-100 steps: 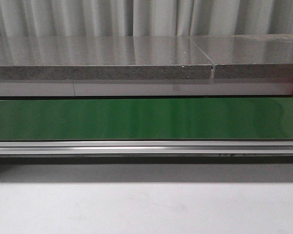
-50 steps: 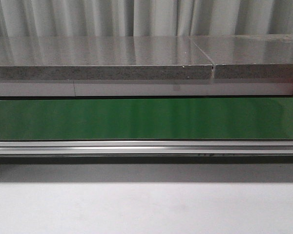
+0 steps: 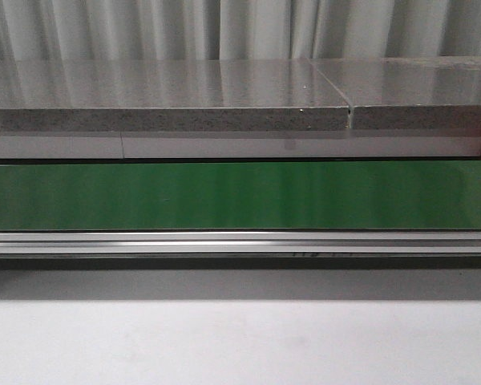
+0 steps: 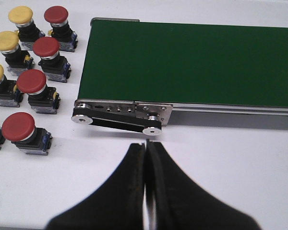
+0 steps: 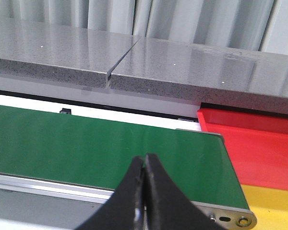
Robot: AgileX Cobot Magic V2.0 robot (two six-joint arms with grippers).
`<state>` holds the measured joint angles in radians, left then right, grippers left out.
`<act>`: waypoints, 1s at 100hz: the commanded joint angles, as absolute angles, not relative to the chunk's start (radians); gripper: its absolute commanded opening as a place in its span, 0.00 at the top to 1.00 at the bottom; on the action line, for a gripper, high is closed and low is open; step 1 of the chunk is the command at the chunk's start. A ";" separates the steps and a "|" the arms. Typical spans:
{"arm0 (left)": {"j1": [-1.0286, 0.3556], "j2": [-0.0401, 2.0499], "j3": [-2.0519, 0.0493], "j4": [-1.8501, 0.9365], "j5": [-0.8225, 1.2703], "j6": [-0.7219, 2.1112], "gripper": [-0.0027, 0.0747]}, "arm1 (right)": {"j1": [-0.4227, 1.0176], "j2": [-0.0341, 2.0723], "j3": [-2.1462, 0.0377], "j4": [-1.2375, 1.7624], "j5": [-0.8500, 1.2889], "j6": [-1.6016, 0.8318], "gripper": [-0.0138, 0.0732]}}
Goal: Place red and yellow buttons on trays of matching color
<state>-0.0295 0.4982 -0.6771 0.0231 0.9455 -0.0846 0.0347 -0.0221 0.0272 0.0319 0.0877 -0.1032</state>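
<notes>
A green conveyor belt [image 3: 240, 195] runs across the white desk [image 3: 240, 345]. An aluminium rail [image 3: 240, 242] borders the belt's near edge. Beyond the belt stands a grey speckled counter [image 3: 160, 96], with pleated curtains [image 3: 224, 28] behind it.

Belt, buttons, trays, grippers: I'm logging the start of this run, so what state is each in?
Belt: bare, nothing on it.
Red buttons: four, upright on the table beside the belt's end, none picked.
Yellow buttons: three, upright beside the red ones, none picked.
Red tray: empty where visible.
Yellow tray: empty where visible.
Left gripper: shut, holding nothing.
Right gripper: shut, holding nothing.
</notes>
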 commanded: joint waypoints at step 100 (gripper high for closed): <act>-0.037 0.606 -0.712 0.457 0.932 -0.623 0.11 | 0.031 -0.031 0.012 0.022 0.000 -0.110 0.92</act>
<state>-0.0295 0.5653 -0.6771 0.3825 0.9884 -0.5607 0.0347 -0.0221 0.0272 0.0319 0.0877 -0.1032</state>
